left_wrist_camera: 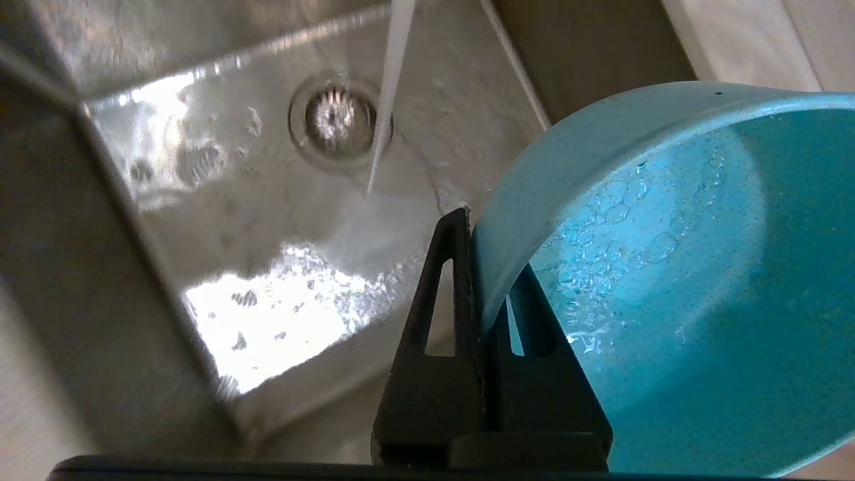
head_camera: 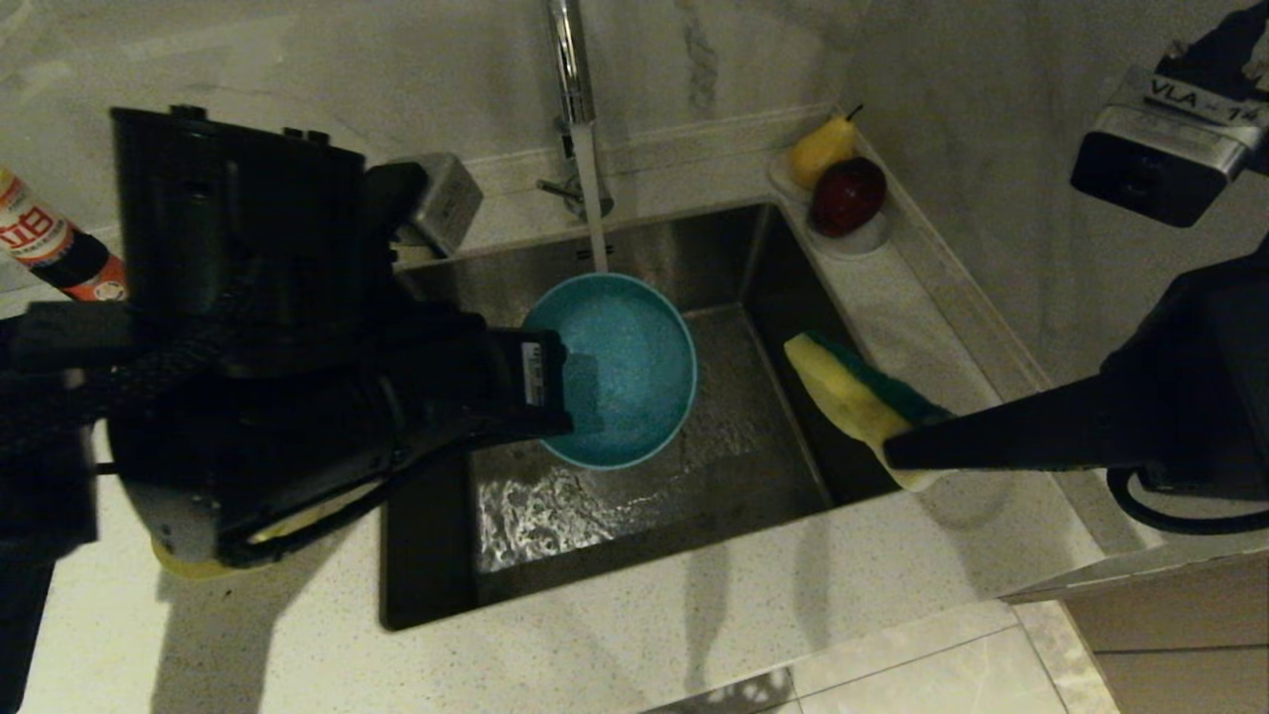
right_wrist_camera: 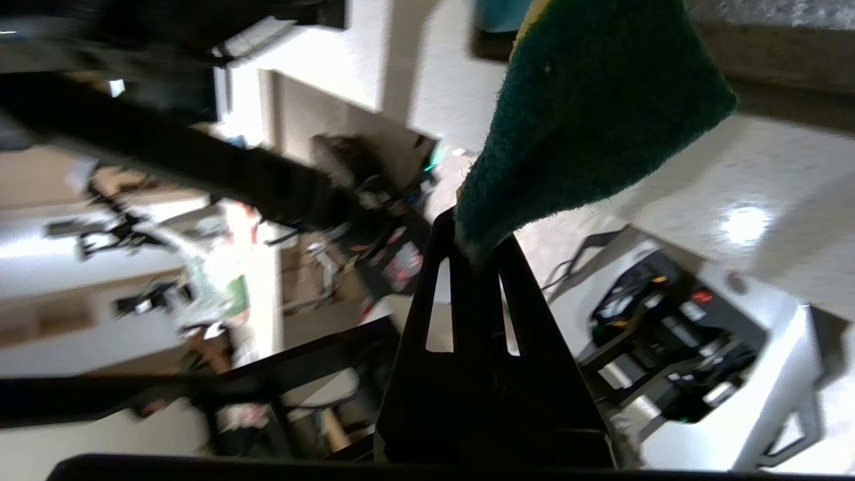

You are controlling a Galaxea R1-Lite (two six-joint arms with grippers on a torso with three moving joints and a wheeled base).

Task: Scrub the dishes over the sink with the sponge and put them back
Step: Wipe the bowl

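Observation:
A light blue bowl (head_camera: 625, 367) hangs tilted over the sink (head_camera: 634, 535), its wet inside (left_wrist_camera: 668, 267) beaded with drops. My left gripper (head_camera: 560, 397) is shut on the bowl's rim, one finger inside and one outside (left_wrist_camera: 484, 260). Water runs from the tap (head_camera: 570, 69) down behind the bowl to the sink floor near the drain (left_wrist_camera: 337, 120). My right gripper (head_camera: 897, 451) is shut on one corner of the sponge (head_camera: 858, 397) and holds it over the sink's right edge, apart from the bowl. The sponge's green face (right_wrist_camera: 588, 113) rises from the shut gripper (right_wrist_camera: 475, 234).
A pear (head_camera: 821, 149) and a red apple (head_camera: 848, 193) sit on a white saucer (head_camera: 872, 238) at the sink's back right corner. A bottle (head_camera: 50, 248) stands at the far left. A yellow rounded edge (head_camera: 183, 567) peeks out under my left arm. Pale counter (head_camera: 694, 615) fronts the sink.

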